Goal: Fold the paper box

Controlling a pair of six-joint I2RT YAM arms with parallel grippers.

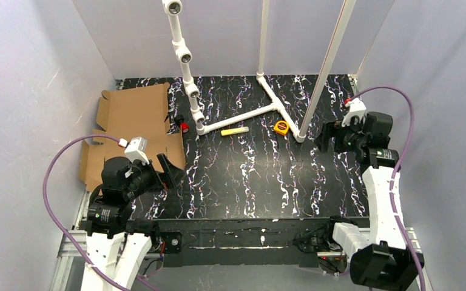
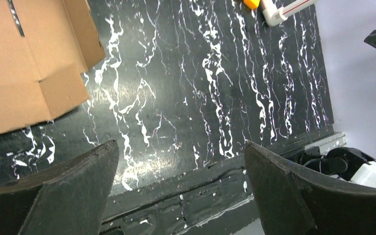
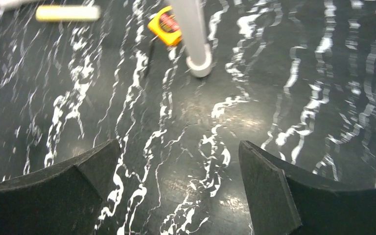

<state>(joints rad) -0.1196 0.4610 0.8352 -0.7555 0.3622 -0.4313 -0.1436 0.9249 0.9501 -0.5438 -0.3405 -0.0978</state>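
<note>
Nearest, the left pincer point(image 2: 181, 152) hangs with its jaws spread wide and empty over the black, white-veined surface point(image 1: 249, 182), and the right pincer point(image 3: 178, 147) stands just as wide and empty at the right side. The paper box point(image 1: 135, 118) lies flat and unfolded along the left edge, reaching toward the far left corner: plain brown corrugated cardboard, die-cut with flaps and slots, unprinted. Farther off, beside a white pipe frame point(image 1: 267, 100), a yellow tape measure point(image 3: 165, 24) bears a red label too blurred to read.

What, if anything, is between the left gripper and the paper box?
Nothing visible. The open left gripper is at the near right corner of the flat paper box, only bare tabletop between them. A small red object sits by the box's right edge, farther back, off that path.
</note>
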